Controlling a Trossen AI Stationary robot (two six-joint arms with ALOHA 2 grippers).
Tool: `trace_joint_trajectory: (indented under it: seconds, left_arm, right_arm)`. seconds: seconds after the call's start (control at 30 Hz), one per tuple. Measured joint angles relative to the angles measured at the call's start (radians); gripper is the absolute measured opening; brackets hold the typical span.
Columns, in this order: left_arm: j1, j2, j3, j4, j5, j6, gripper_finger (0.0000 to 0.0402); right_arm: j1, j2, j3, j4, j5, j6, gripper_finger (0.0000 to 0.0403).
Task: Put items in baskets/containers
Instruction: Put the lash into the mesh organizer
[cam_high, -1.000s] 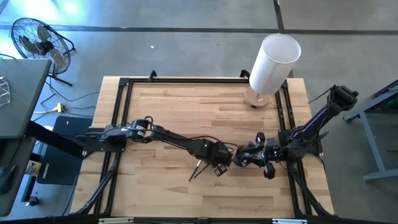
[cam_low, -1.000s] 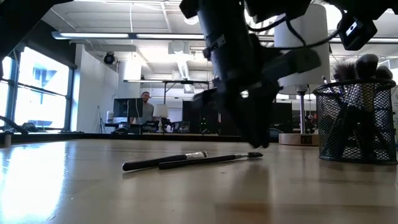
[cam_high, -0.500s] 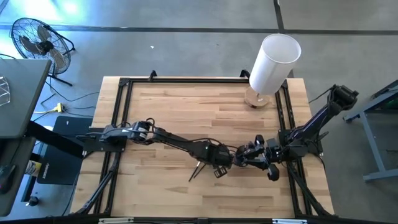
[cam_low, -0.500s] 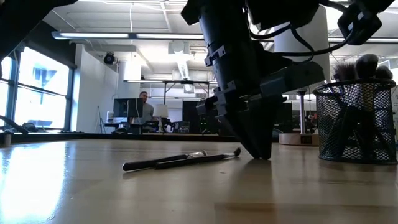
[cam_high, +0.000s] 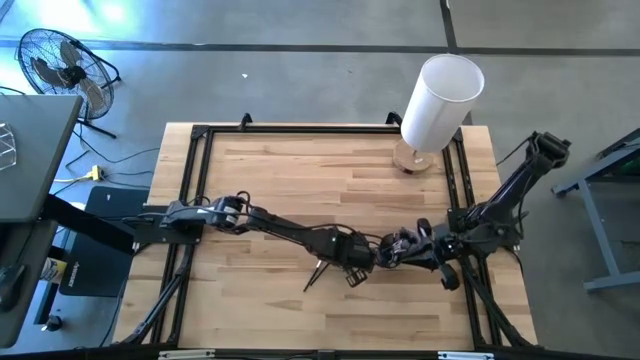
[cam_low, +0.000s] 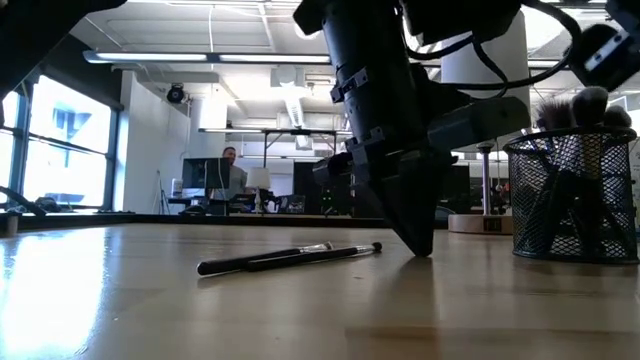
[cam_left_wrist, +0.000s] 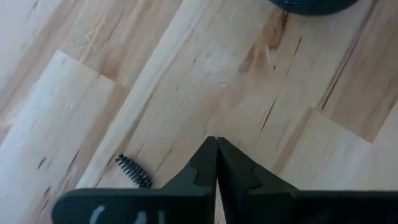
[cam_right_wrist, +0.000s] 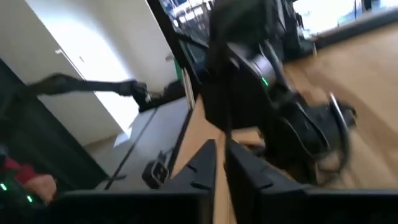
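Observation:
Two thin dark brushes (cam_low: 290, 258) lie side by side on the wooden table, also seen in the high view (cam_high: 314, 272). My left gripper (cam_low: 420, 248) points down, shut, its tips at the table top just right of them. The front brush's spiral tip (cam_left_wrist: 134, 172) lies beside its fingers (cam_left_wrist: 205, 163), not between them. The black mesh cup (cam_low: 572, 200) stands to the right with several brushes upright in it; its rim (cam_left_wrist: 314, 5) shows ahead of the left gripper. My right gripper (cam_right_wrist: 219, 158) hovers above the cup, pointing level at the left arm, shut on nothing.
A tall white cylinder (cam_high: 440, 100) on a wooden base stands at the table's far right corner. A black frame (cam_high: 200, 135) runs along the table's edges. Bare wood (cam_high: 300, 180) lies behind the arms. A person (cam_low: 232, 165) sits far off in the room.
My left gripper has come down to the table top beside the brushes. The front brush has slid a little toward the table's left, its spiral tip now clear of the fingers. My right gripper has swung and drawn back toward the table's right edge.

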Motion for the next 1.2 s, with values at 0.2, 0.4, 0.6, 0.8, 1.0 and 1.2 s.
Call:
trace_joint_trajectory:
  seconds: [0.2,0.4,0.6,0.8,1.0,1.2]
  left_arm:
    - [-0.020,-0.068,0.062,-0.107,-0.080,0.008,0.0001]
    - [-0.031,-0.131,0.079,-0.132,-0.132,0.027,0.0000]
    - [-0.068,-0.187,0.081,-0.143,-0.167,0.069,0.0000]
    - [-0.082,-0.214,0.046,-0.164,-0.168,0.079,0.0000]
    - [-0.114,-0.270,-0.073,-0.130,-0.159,-0.009,0.0000]
    - [-0.164,-0.382,-0.303,0.056,-0.176,-0.146,0.0000]
  right_arm:
    - [0.010,-0.073,0.000,-0.158,-0.030,0.132,0.0014]
    - [0.010,-0.087,0.000,-0.220,-0.106,0.196,0.0003]
    - [0.010,-0.093,0.000,-0.218,-0.152,0.204,0.0001]
    - [0.010,-0.140,0.000,-0.153,-0.150,0.075,0.0000]
    - [0.010,-0.245,0.000,-0.169,-0.115,-0.083,0.0000]
    - [0.009,-0.387,0.001,-0.273,0.001,-0.171,0.0000]
